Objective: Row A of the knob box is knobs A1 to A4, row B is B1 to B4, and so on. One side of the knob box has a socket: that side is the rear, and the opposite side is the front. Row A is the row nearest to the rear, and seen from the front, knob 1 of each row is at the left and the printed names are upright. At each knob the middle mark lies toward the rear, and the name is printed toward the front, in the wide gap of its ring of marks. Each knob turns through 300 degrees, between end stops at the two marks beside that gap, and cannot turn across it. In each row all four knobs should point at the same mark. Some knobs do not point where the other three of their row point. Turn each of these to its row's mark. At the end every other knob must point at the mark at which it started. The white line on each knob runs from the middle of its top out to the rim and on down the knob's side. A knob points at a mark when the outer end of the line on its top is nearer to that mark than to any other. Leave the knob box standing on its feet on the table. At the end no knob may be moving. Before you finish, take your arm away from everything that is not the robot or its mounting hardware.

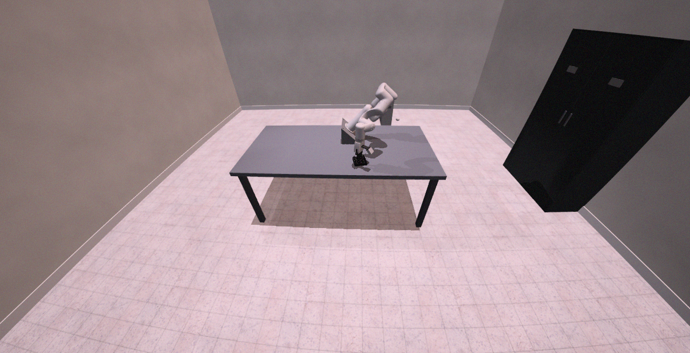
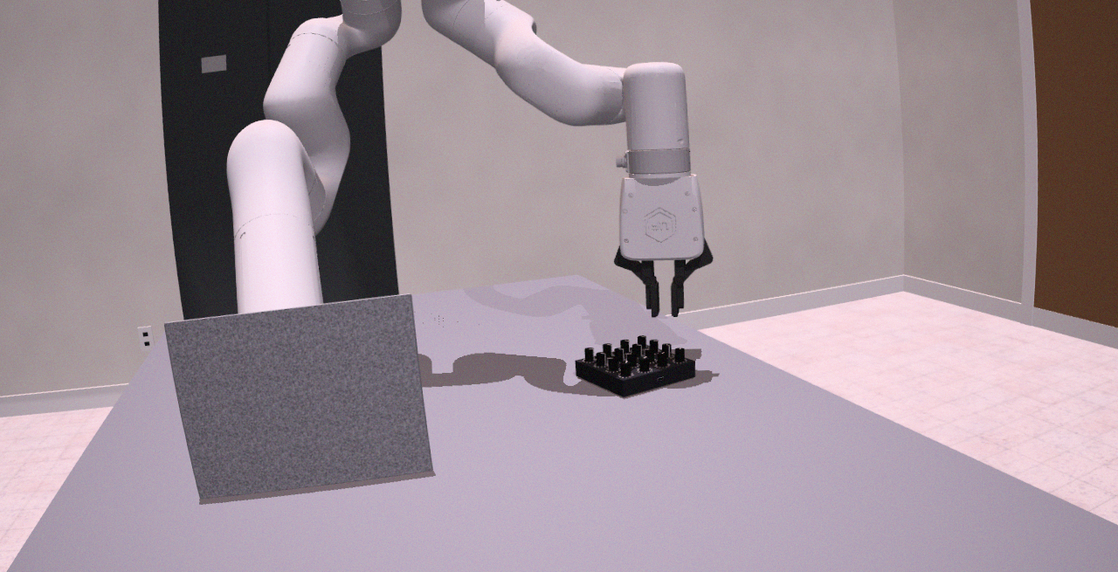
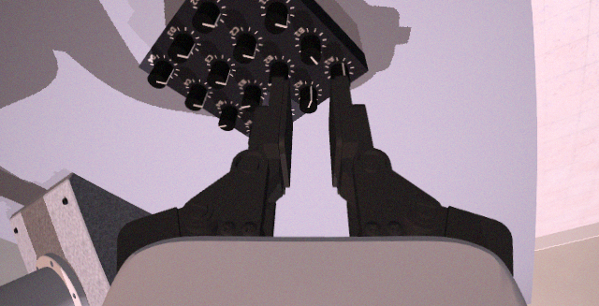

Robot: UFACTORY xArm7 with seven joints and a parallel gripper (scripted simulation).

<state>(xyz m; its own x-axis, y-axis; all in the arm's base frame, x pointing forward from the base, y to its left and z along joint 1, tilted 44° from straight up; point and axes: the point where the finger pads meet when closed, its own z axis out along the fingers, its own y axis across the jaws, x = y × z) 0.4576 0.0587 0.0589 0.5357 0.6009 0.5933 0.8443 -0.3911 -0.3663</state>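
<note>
The black knob box (image 2: 635,369) stands on its feet on the grey table, with four rows of black knobs with white lines. It also shows in the wrist view (image 3: 253,44) and, small, in the top view (image 1: 359,160). My gripper (image 2: 664,310) hangs upright a little above the box's far right part and touches no knob. Its fingers are nearly shut with a narrow gap and nothing between them. In the wrist view the fingertips lie over the box's near corner, with one knob (image 3: 309,97) showing through the gap. Some labels are too small to read.
A speckled grey block (image 2: 300,392) stands on the table at the arm's base, left of the box; it also shows in the wrist view (image 3: 61,217). The table's edge lies close beyond the box. A black cabinet (image 1: 598,119) stands by the wall.
</note>
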